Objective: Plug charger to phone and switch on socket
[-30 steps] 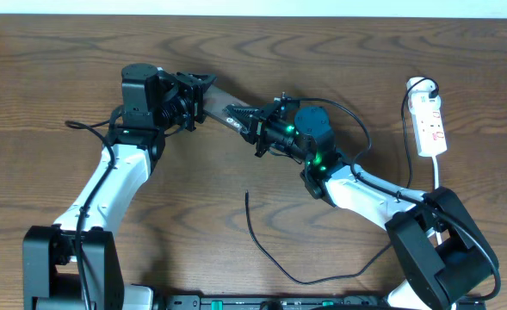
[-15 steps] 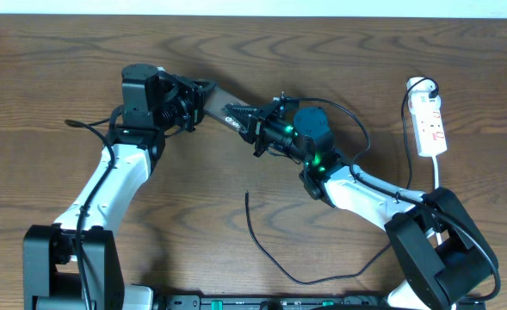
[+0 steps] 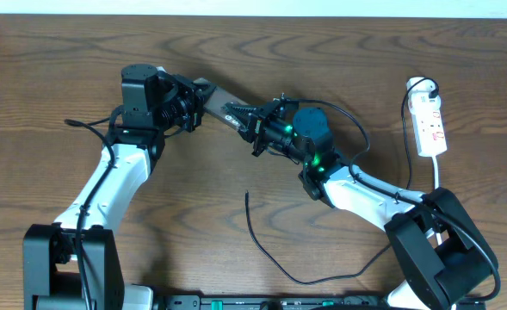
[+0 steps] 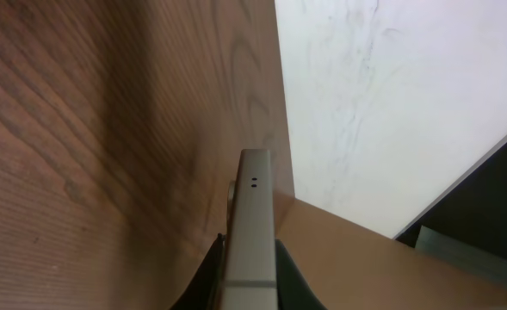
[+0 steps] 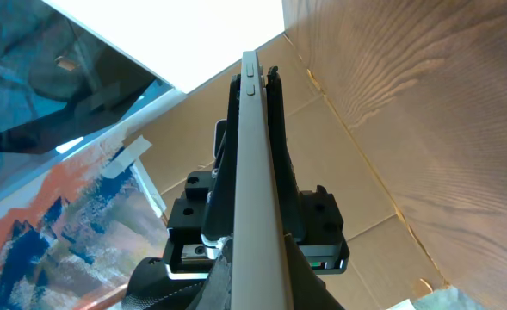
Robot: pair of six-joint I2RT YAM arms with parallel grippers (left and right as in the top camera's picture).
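The phone (image 3: 219,99) is held off the table between both grippers and tilted on edge. My left gripper (image 3: 198,93) is shut on its left end; in the left wrist view the phone's thin edge (image 4: 251,215) runs up between the jaws (image 4: 249,280). My right gripper (image 3: 247,121) is shut on its right end; in the right wrist view the phone's edge (image 5: 255,155) rises from the jaws (image 5: 255,288). The charger's thin black cable (image 3: 266,251) lies on the table with its free tip (image 3: 247,195) below the phone. The white socket (image 3: 430,126) lies at the far right.
A white plug (image 3: 420,85) sits at the socket's top end, with a black lead looping down beside it. The socket's white cord (image 3: 437,176) runs down toward the right arm's base. The robots' thicker black cables arch by each arm.
The phone has stayed in place between the two grippers and the left jaws have closed on it. The cable and socket have not moved.
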